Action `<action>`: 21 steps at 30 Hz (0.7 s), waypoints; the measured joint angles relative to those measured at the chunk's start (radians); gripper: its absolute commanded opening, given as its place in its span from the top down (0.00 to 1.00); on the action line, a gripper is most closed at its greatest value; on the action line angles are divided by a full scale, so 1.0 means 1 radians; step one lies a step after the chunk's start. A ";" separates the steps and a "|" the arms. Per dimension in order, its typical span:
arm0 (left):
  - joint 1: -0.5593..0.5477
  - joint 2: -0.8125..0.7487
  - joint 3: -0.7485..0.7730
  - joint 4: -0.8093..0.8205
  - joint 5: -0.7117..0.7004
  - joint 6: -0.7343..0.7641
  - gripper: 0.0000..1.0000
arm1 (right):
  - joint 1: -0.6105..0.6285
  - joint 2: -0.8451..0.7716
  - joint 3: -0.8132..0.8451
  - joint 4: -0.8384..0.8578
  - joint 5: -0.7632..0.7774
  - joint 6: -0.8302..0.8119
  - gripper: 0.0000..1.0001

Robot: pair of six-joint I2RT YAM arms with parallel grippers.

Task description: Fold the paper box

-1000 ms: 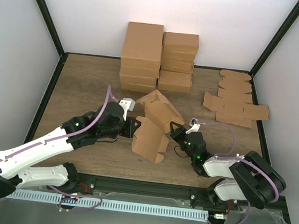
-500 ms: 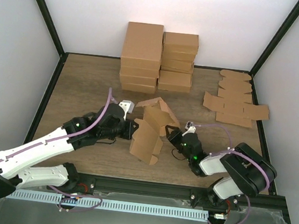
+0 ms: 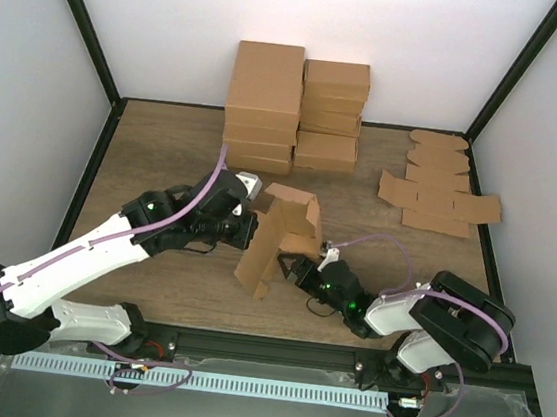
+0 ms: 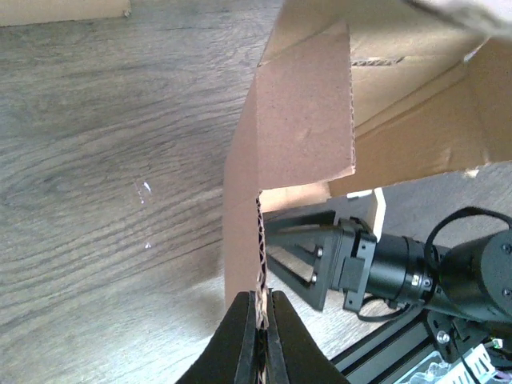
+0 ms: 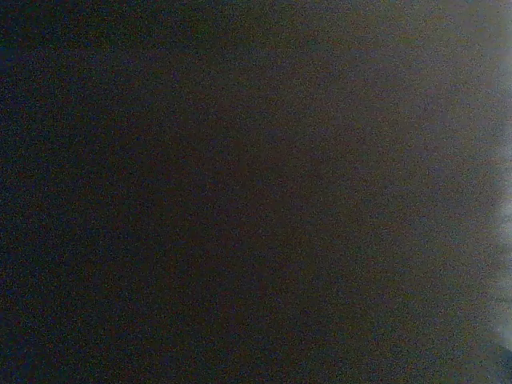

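The paper box [image 3: 284, 221] is a half-formed brown cardboard piece standing near the middle of the table, with panels raised. My left gripper [image 3: 247, 232] is at its left side. In the left wrist view this gripper [image 4: 260, 298] is shut on the corrugated edge of an upright panel of the paper box [image 4: 304, 112]. My right gripper [image 3: 288, 268] lies low at the box's lower right, with its fingers reaching behind that panel. Seen from the left wrist, the right gripper [image 4: 269, 232] has its jaws spread and holds nothing. The right wrist view is all dark.
Stacks of ready-made brown cartons [image 3: 295, 105] stand at the back centre. Flat brown blanks [image 3: 440, 187] lie at the back right. A black rail [image 3: 262, 352] runs along the near edge, and dark frame posts rise at the table's sides.
My right gripper has opened and slid left, low against the box. The box has swung left and closer together. The left gripper has stayed shut on its edge and shifted slightly up.
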 measured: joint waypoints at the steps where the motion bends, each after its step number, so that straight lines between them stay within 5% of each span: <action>1: 0.000 0.010 0.015 -0.017 -0.001 0.005 0.96 | 0.021 -0.005 0.000 -0.010 -0.003 -0.002 0.16; 12: 0.010 0.083 0.070 -0.124 -0.003 0.040 0.96 | 0.076 -0.161 -0.050 -0.181 -0.079 0.005 0.00; 21: 0.052 0.085 0.086 -0.179 0.010 0.060 0.96 | 0.055 -0.617 -0.166 -0.472 -0.048 -0.006 0.00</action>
